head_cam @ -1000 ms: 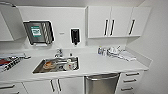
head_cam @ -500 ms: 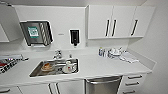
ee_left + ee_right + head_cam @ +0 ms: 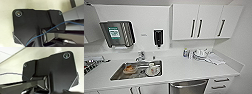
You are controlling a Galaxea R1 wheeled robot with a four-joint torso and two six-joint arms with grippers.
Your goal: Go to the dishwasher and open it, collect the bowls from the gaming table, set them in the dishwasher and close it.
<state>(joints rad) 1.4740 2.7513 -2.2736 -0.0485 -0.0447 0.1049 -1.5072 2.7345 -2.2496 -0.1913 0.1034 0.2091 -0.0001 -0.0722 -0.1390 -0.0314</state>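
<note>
So the tools first: I couldn't tell if either was wide, narrow or holding anything, since both wrist views were mostly the robot's own dark plate against pale wall or ceiling. No bowl was anywhere near them that I could see.

What changed: over the last second the whole head view slid, with the bench [image 3: 189,68] sitting lower in frame and the dishwasher [image 3: 189,87] staying near the middle. That was the camera moving, not the kitchen. My read is the robot was closing in and lining up on the dishwasher, so still at step one, door not opened.

The dishwasher sat under the bench, just right of the sink [image 3: 137,70], with white drawers [image 3: 220,83] on its other side.

Hard to make out: only the dishwasher's top strip with the bar handle showed, the rest was cut off at the frame's bottom edge. The sink held some dishes, maybe a cup and a plate, too blurry to say. A pile of crockery [image 3: 199,53] sat at the bench's back right, equally fuzzy.
</note>
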